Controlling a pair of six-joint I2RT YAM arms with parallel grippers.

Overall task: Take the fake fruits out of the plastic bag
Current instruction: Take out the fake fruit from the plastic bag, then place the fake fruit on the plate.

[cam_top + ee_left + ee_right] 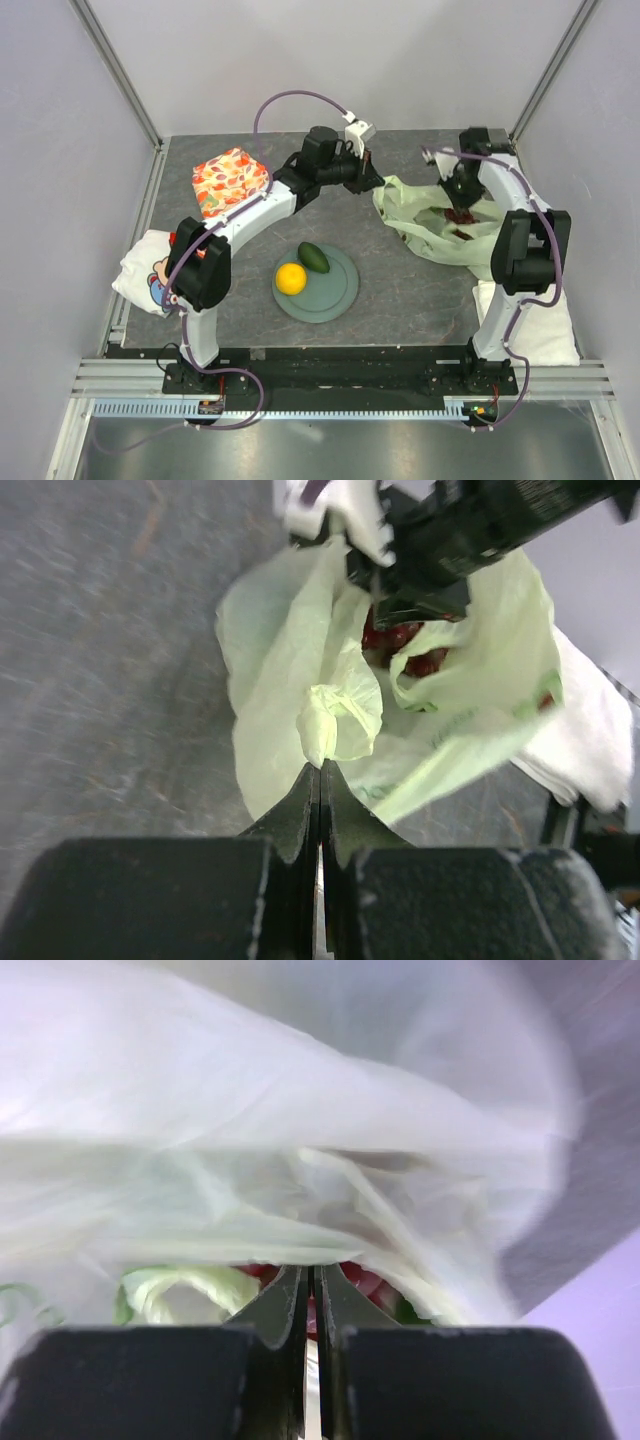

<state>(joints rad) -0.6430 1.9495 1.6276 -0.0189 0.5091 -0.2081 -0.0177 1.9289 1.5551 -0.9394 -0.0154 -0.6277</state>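
The pale green plastic bag lies at the right rear. My left gripper is shut on a bunched fold of the bag's left edge, pinched at the tips of the gripper. My right gripper is over the bag's mouth. Its jaws are shut, with the bag's film across the tips. The dark red grape bunch lies inside the bag, just beyond them, and shows in the left wrist view. The orange and the dark green oval fruit lie on the plate. The small purple-brown fruit is hidden.
An orange leaf-patterned cloth block stands at the rear left. A white printed towel lies at the left edge. Another white towel lies at the right, under the bag's corner.
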